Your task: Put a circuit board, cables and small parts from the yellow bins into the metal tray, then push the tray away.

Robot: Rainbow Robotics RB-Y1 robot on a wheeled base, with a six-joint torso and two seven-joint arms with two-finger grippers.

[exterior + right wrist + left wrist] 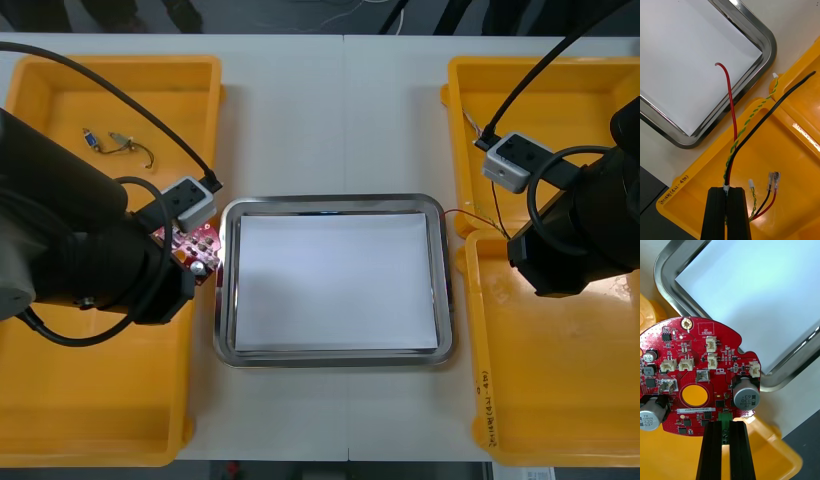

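The left claw (725, 424) pinches the edge of a round red circuit board (696, 367), holding it over the right rim of the near left bin (90, 400), just beside the tray (330, 356). The right claw (727, 190) grips a bundle of cables (730, 165) above the near right bin (560, 390).

Front view: the left arm (70, 260) is covering most of the circuit board (200, 243); the small metal parts (120, 142) are appearing too small to identify; the right gripper (726, 189) is concealing the clamped section of the cables (731, 161).
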